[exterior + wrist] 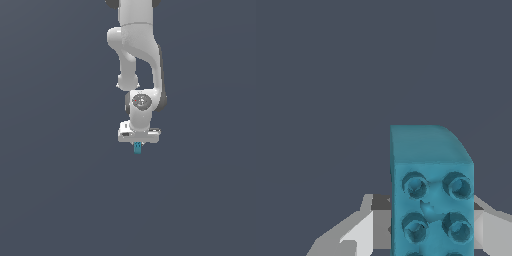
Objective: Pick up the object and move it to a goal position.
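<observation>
The object is a small teal-blue elongated block [137,148] hanging straight down below the white gripper [138,145] in the exterior view. In the wrist view the block [431,200] fills the lower right, showing round studs on its face and a rounded far end. The grey-white fingers [358,232] stand on either side of it and are shut on it. The block is held above the grey surface, at about the middle of the exterior view.
The white arm [140,55] comes down from the top of the exterior view. The flat dark grey surface [60,200] spreads all around, with nothing else showing on it. No goal marker shows.
</observation>
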Motion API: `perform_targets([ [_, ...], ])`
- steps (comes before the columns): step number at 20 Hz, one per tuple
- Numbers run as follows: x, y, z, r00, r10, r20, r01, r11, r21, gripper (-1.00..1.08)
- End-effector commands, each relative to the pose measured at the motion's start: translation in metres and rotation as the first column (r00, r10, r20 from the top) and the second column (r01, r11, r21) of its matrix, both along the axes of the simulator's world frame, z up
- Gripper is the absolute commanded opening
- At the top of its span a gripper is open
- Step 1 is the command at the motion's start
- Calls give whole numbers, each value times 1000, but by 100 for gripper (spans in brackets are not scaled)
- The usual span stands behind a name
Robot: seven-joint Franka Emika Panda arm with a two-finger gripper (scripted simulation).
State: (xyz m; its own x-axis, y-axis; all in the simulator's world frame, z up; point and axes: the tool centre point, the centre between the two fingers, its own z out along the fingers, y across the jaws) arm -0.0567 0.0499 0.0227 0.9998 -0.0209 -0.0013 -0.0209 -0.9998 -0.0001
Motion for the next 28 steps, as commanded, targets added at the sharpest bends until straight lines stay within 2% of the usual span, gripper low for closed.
perform_targets([
  [1,1,-4,2,1000,-1,1,1,1000,0,-100],
  [9,13,-49,22,1000,-1,1,1,1000,0,-100],
  [22,51,-184,81,1000,-1,1,1,1000,0,-100],
  [28,65,-228,100,1000,-1,1,1,1000,0,-100],
])
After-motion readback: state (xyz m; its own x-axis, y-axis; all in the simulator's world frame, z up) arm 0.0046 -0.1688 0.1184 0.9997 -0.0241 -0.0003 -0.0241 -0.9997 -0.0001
